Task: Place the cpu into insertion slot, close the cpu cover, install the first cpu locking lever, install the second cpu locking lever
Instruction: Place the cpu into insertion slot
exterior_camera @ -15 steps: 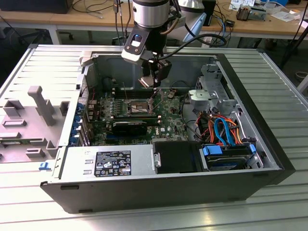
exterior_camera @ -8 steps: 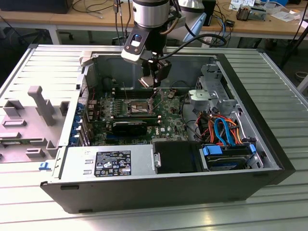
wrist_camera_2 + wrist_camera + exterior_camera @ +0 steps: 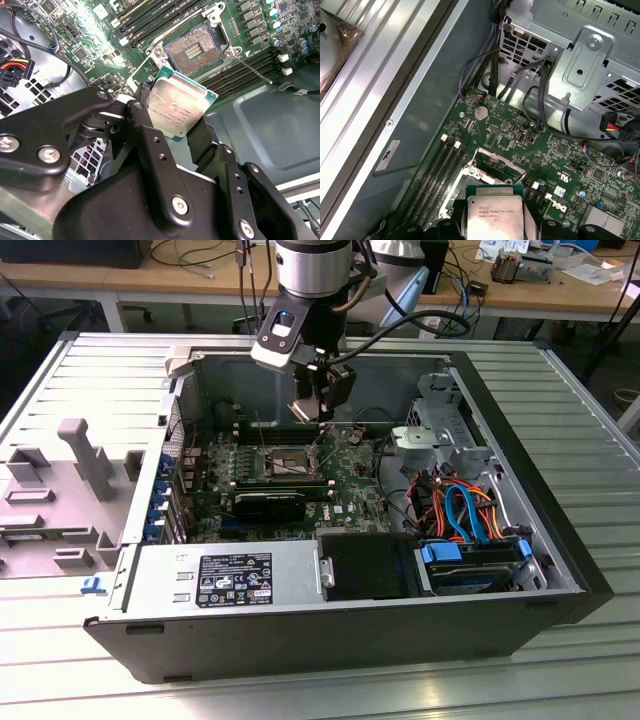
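1. Our gripper (image 3: 172, 125) is part open on the chip (image 3: 177, 107). In both wrist views the black fingers (image 3: 145, 117) press on two opposite edges, and the dull metal top faces the cameras.
2. The chip hangs over the green board (image 3: 560, 150) inside the open computer case (image 3: 560, 540). It is near the socket (image 3: 194, 50) but clearly apart from it and not yet seated. In the exterior view the gripper sits above the socket area.
3. The socket lies bare, with its dark centre exposed. The cover (image 3: 496, 165) stands swung up on its hinge, and a thin lever (image 3: 252, 69) juts out free beside the rim, so the way down looks open to us.
4. We judge the step in hand to be seating the chip. To do it well, we would first square its edges with the socket rim and match its orientation marks, which we cannot make out here.
5. We would bring it down level, with no sliding across the contacts and no pushing. A chip like this should drop in under its own weight.
6. The raised cover and the lever stand close to the fingers, so we see a snag on either as the main risk. A tilted release could also leave one corner riding on the rim.
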